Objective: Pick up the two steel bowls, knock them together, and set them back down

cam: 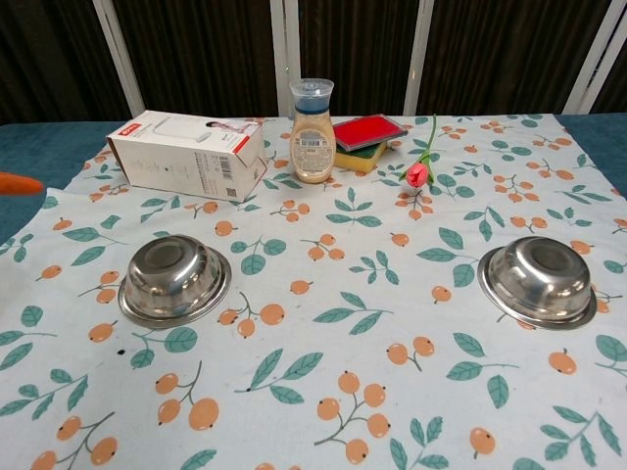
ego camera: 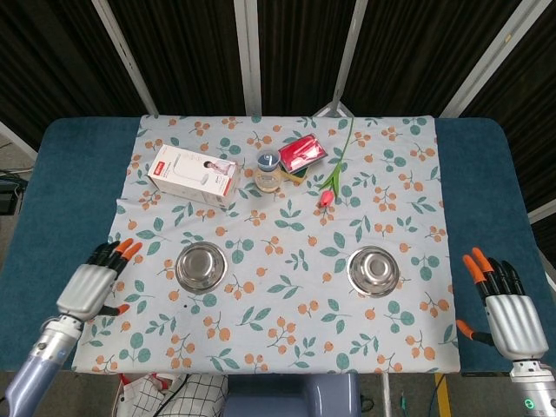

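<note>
Steel, both of them: the left steel bowl (ego camera: 201, 266) and the right steel bowl (ego camera: 373, 270) sit upside down on the fruit-print tablecloth (ego camera: 287, 321), well apart from each other, in the near half of the table. Neither is touched yet, so I judge the pick-up has not begun.

My left hand (ego camera: 91, 282) hovers just left of the left steel bowl, over the cloth's left edge, fingers spread and holding nothing. That bowl lies to its right and a little farther off, so the reach is a short sideways one.

My right hand (ego camera: 502, 314) is also empty with fingers apart, but sits off the cloth near the table's right near corner. The right steel bowl lies to its left and farther away, a longer reach. The left hand is plainly the nearer to its bowl.

Round bowls offer no long axis; I expect any rim approach serves.
</note>
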Motion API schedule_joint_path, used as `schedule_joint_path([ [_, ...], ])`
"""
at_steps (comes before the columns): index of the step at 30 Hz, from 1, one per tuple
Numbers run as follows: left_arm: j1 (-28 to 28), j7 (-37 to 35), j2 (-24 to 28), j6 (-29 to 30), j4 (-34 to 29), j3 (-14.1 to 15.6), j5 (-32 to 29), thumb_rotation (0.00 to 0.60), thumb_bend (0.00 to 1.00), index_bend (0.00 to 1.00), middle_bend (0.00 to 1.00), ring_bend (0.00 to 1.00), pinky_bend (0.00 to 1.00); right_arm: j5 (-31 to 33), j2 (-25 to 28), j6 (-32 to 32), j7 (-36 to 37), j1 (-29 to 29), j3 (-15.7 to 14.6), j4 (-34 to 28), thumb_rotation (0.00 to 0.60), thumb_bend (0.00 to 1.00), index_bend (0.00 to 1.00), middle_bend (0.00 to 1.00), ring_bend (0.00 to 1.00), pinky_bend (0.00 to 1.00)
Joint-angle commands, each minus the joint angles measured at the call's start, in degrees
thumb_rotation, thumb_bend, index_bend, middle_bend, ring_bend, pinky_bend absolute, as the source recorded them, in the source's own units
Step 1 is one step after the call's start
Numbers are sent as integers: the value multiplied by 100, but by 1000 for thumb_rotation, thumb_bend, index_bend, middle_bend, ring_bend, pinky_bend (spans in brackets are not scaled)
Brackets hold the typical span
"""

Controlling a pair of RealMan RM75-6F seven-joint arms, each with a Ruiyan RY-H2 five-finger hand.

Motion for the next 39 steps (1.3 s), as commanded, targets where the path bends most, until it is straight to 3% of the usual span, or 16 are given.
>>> schedule_joint_path([
  [1, -576, 682, -439, -583, -214, -342, -557, 600, 55, 0, 0, 0, 0, 0, 25, -38, 51, 15, -11, 3, 600, 158, 0, 0, 0, 0],
  [10, -1348, 1468, -988, -1192, -278, -676, -1637, 600, 69, 0, 0, 0, 0, -14, 56, -118, 99, 39, -44, 11, 600, 158, 0, 0, 0, 0],
  [19, -1855, 1875, -1265, -1460, -81, -579, -2381, 600, 68, 0, 1, 0, 0, -64, 116, 52, 235, -34, -33, 8, 600, 158, 0, 0, 0, 0],
  [28, -2079, 2107, -1396, -1308, 86, -395, -2844, 600, 69, 0, 19, 0, 5, -40, 143, 99, 307, -62, -10, 24, 600, 158, 0, 0, 0, 0],
  [36, -2285, 2118, -1522, -1390, 336, -343, -3158, 600, 83, 34, 124, 40, 104, -57, 133, 72, 314, -53, -20, 13, 600, 158, 0, 0, 0, 0],
  [39, -2400, 2154, -1599, -1466, 475, -316, -3303, 600, 109, 117, 232, 139, 248, -87, 150, 72, 349, -57, -37, 3, 600, 158, 0, 0, 0, 0],
])
